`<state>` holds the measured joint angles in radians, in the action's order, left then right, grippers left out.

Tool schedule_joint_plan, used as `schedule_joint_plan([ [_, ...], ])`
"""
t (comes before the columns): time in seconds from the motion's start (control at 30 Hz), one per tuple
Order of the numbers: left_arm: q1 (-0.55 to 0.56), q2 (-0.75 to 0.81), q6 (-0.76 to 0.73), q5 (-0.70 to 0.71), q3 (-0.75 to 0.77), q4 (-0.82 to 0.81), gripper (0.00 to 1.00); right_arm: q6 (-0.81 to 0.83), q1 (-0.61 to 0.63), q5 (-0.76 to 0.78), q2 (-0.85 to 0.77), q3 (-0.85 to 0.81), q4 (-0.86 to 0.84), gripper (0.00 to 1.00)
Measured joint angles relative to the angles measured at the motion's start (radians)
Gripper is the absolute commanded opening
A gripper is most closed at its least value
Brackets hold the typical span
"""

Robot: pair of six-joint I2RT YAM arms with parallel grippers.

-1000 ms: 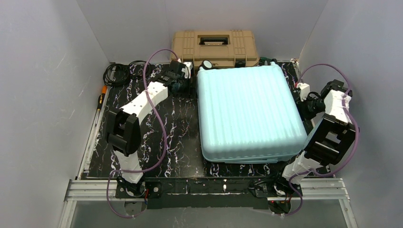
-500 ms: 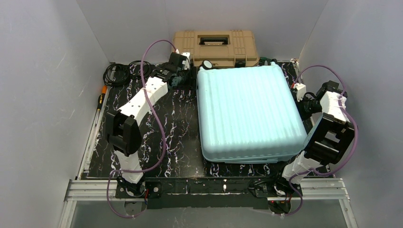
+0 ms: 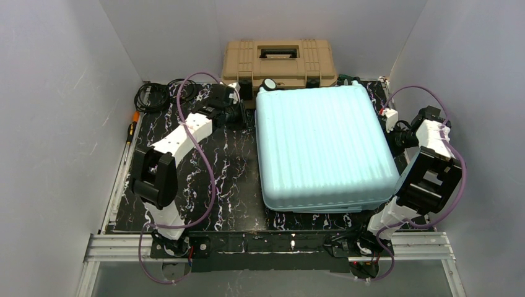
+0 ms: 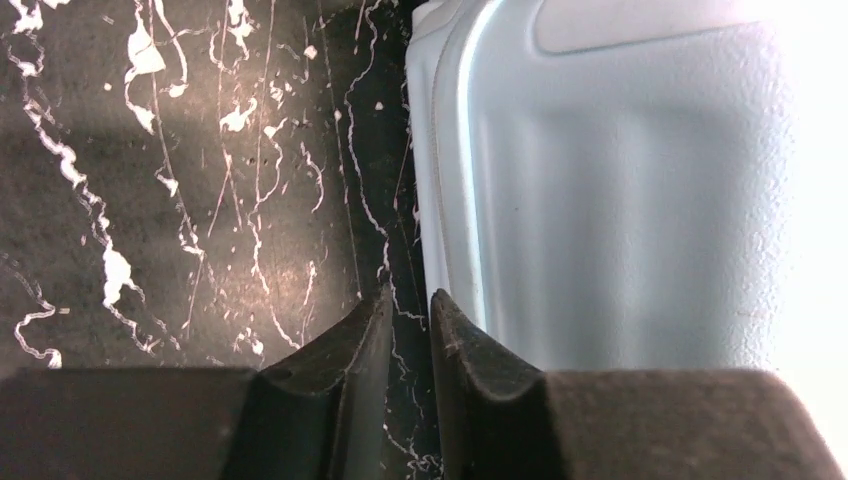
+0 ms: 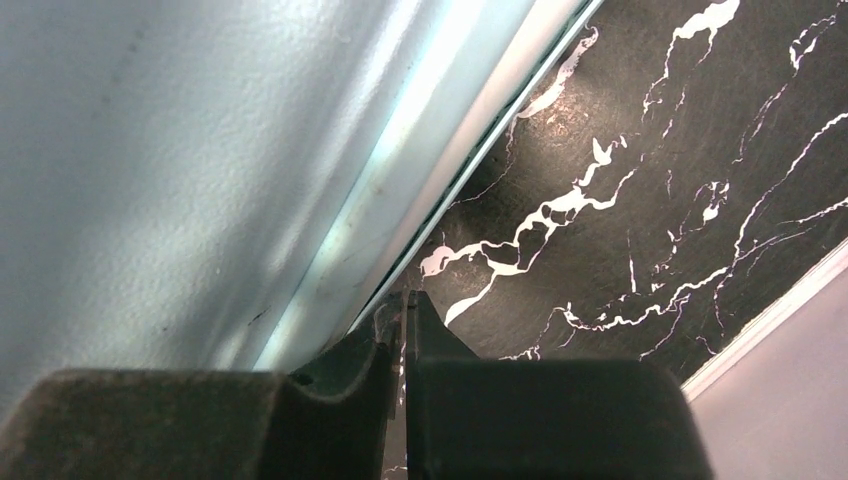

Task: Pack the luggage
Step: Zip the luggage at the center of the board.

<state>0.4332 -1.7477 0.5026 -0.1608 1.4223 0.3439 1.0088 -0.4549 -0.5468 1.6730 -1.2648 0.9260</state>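
The luggage (image 3: 322, 145) lies flat and closed on the black marbled table (image 3: 216, 173), ribbed mint shell up. My left gripper (image 3: 246, 115) is low by its far left corner; in the left wrist view the shell (image 4: 620, 200) rises just right of the gripper (image 4: 408, 295), whose jaws stand a narrow gap apart with only tabletop between. My right gripper (image 3: 391, 136) is against the right side. In the right wrist view this gripper (image 5: 408, 296) is shut with its tips at the seam under the shell (image 5: 150, 150). A thin pale sliver shows at the tips; I cannot tell what it is.
A tan toolbox (image 3: 280, 60) with black latches stands behind the luggage, against the back wall. A coil of black cable (image 3: 151, 96) and an orange-handled screwdriver (image 3: 131, 130) lie at the table's far left. White walls close in on three sides.
My left gripper rose toward the toolbox, then came back down beside the luggage's far left corner, and its jaws narrowed. The right gripper shifted slightly along the right side.
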Motion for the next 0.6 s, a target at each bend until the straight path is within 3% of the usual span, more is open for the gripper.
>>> schedule_joint_plan([
  [0.07, -0.015, 0.000, 0.035, -0.031, -0.023, -0.038, 0.00, 0.000, 0.000, -0.006, 0.003, -0.001, 0.002, 0.15],
  [0.4, -0.053, -0.014, 0.156, -0.134, -0.042, -0.217, 0.00, -0.003, -0.001, 0.002, 0.029, -0.002, 0.019, 0.20],
  [0.5, -0.065, -0.050, 0.181, -0.153, -0.053, -0.274, 0.00, 0.004, -0.001, 0.006, 0.050, -0.009, 0.031, 0.31],
  [0.6, -0.081, -0.071, 0.214, -0.195, -0.076, -0.321, 0.00, 0.007, -0.001, 0.016, 0.058, -0.021, 0.037, 0.53],
])
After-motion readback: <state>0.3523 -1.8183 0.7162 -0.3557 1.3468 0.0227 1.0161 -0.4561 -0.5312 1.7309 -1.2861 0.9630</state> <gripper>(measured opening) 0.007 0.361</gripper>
